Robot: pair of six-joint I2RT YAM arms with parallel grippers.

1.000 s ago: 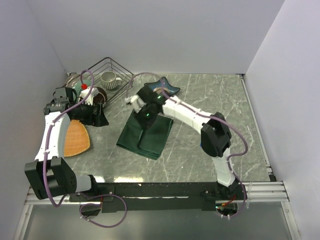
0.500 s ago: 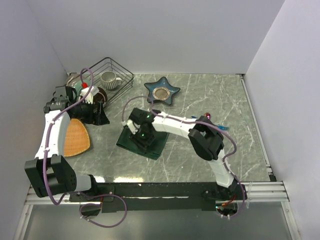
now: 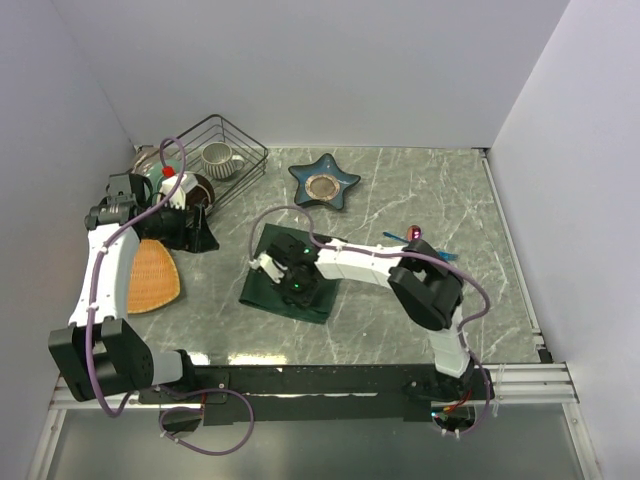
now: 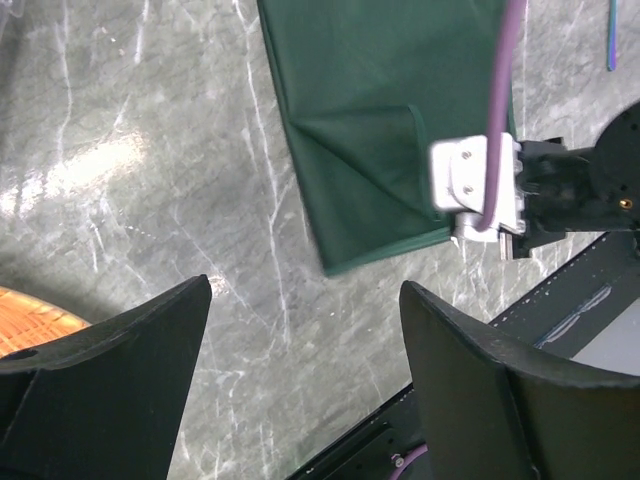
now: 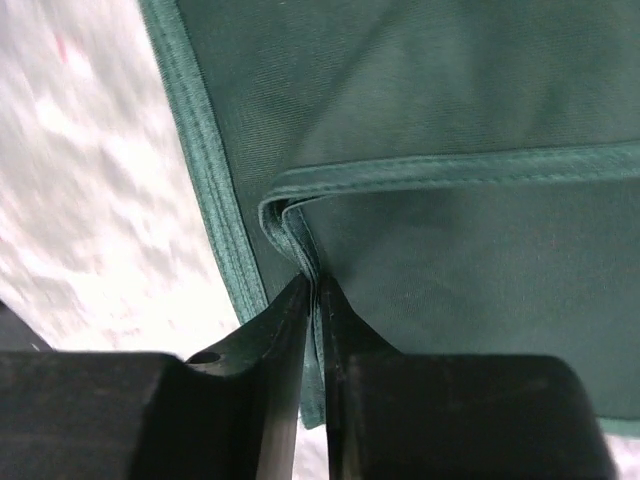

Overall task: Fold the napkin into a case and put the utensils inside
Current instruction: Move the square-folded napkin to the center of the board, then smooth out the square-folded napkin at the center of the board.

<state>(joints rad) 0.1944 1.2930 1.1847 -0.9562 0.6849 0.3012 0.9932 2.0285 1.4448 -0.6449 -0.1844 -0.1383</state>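
1. The napkin (image 3: 262,292) lies flat on the desk (image 3: 420,180), near the front edge and left of centre. It is already doubled over, with a folded flap on top.
2. I judge it light, limp and thin. It will drape and sag from wherever it is lifted, and loose layers may slide over each other. The stitched hem is thicker and firmer than the rest, so a corner or edge at the hem is the best place to pinch it.
3. The right gripper (image 5: 313,290) has done just that. Its fingers are pressed almost together on the doubled hem at the flap's corner, with at least two layers caught between them.
4. The left gripper (image 4: 305,335) hangs well above the desk near the orange mat (image 3: 155,275). Its fingers are spread wide and hold nothing.
5. Only the right wrist view shows the pinch itself, the layers and the stitching. It shows only part of the napkin's outline.
6. The left wrist view shows the flap's diagonal crease and the napkin's near corner, which the right arm partly covers from above.
7. Only the overhead view gives the whole layout. The utensils (image 3: 416,233) lie to the right, well apart from the napkin and partly hidden by the right arm. The star-shaped dish (image 3: 324,183) sits beyond the napkin.
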